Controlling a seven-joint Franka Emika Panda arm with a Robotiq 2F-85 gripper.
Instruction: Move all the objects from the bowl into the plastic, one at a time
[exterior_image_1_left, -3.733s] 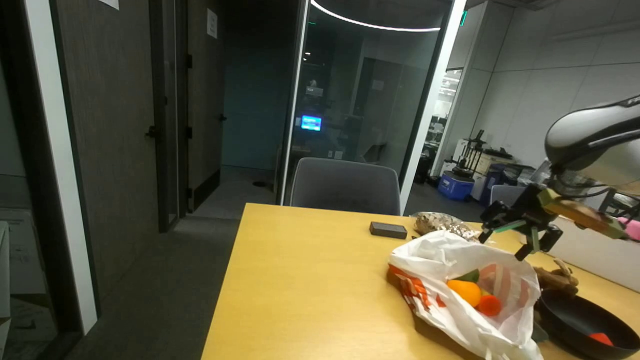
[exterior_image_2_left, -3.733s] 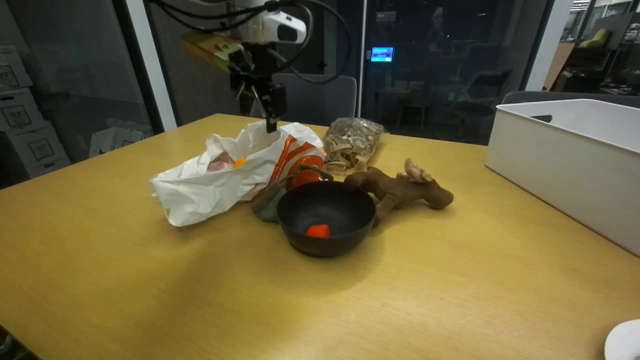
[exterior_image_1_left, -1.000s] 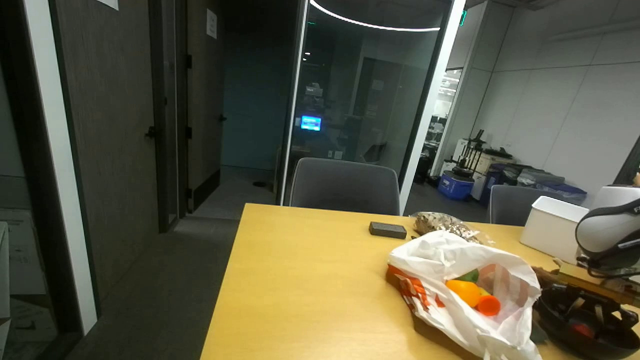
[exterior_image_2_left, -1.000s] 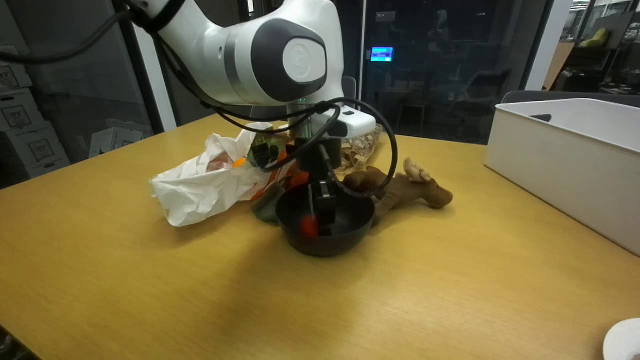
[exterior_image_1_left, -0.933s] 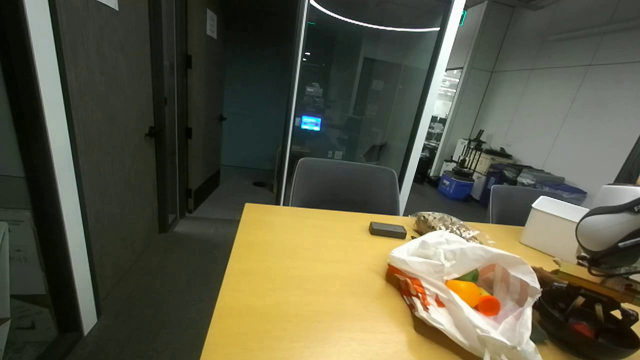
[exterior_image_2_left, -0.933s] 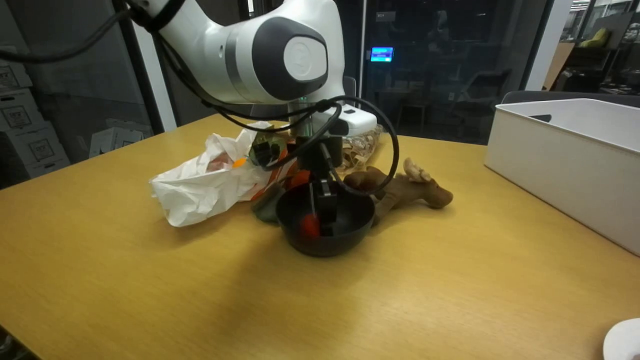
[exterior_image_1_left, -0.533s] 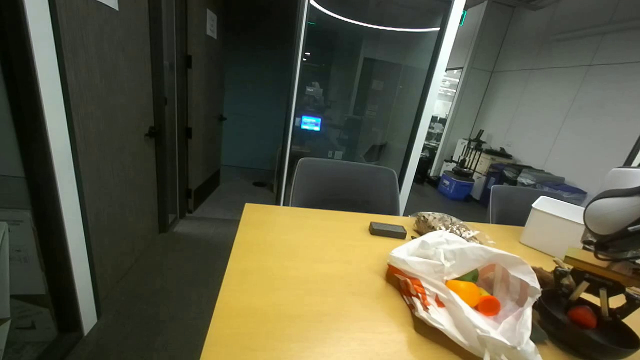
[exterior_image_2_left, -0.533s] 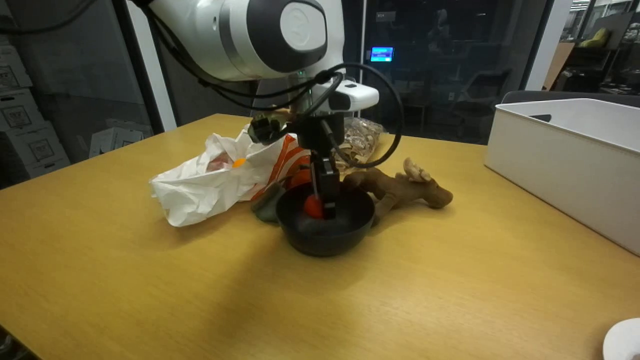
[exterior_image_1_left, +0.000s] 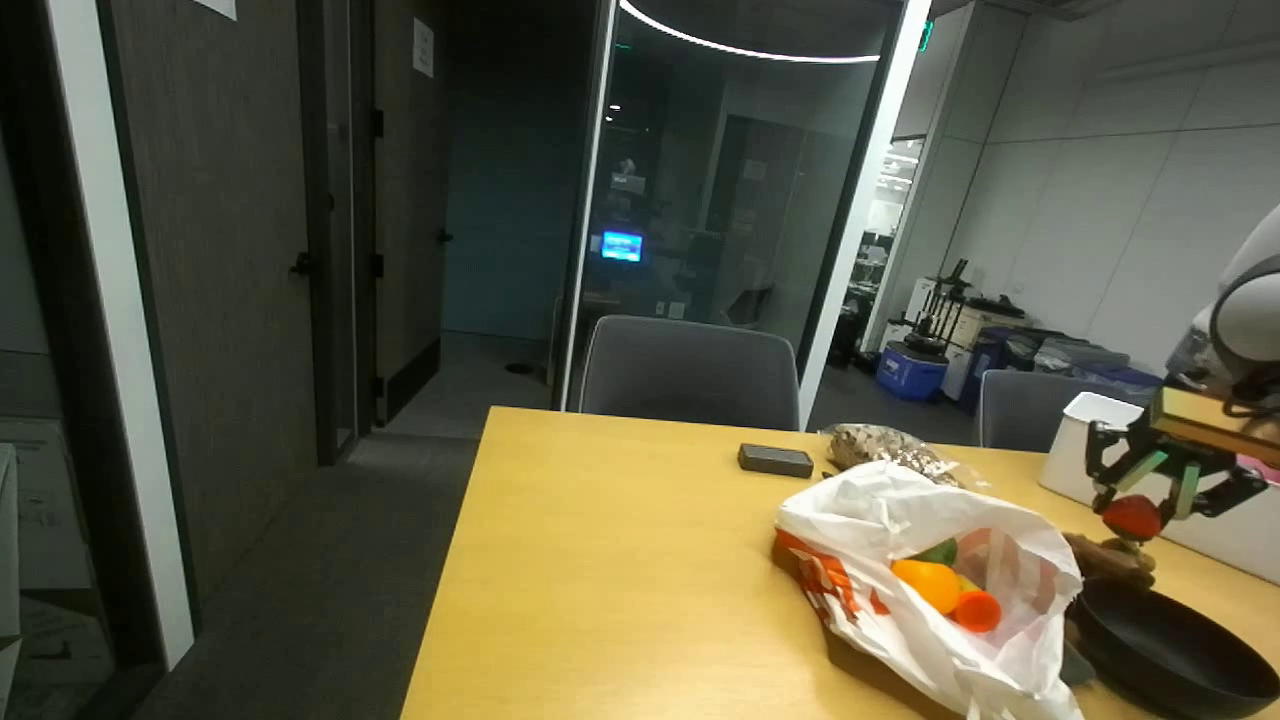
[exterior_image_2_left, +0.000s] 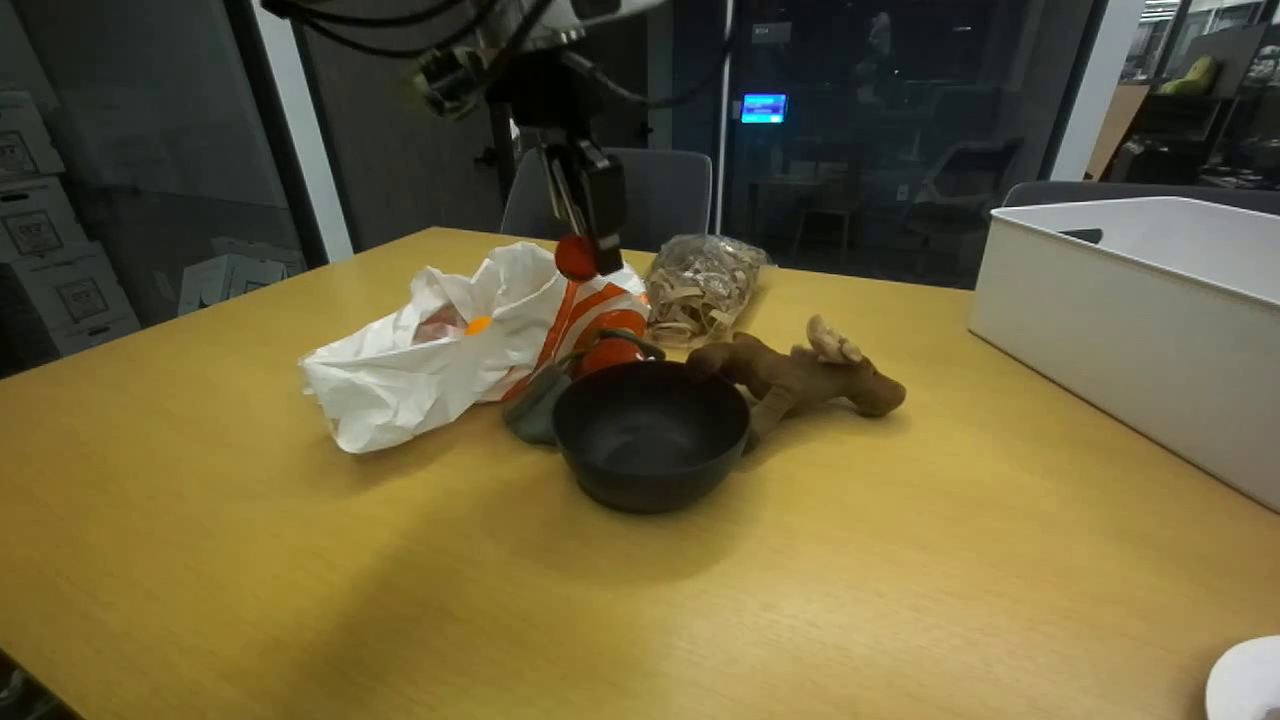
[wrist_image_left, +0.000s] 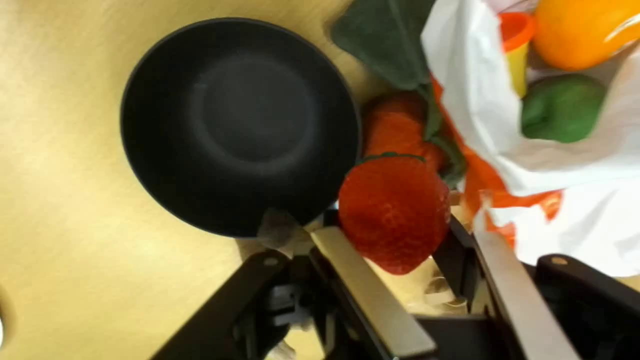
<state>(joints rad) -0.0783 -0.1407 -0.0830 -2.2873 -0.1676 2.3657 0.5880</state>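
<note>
Wrist view: gripper (wrist_image_left: 394, 225) pinching strawberry (wrist_image_left: 395, 210), both up in the air. Bowl (wrist_image_left: 255, 110) below gripper on one side; bag (wrist_image_left: 480, 100) below on the other, mouth open, orange item (wrist_image_left: 575, 35) inside. Visible gap, strawberry to bag rim. In an exterior view, table (exterior_image_2_left: 900, 560) runs well past gripper; boxes (exterior_image_2_left: 45, 290) farther off, labels too small to read. Bag print (exterior_image_2_left: 620, 320) unreadable too.
</note>
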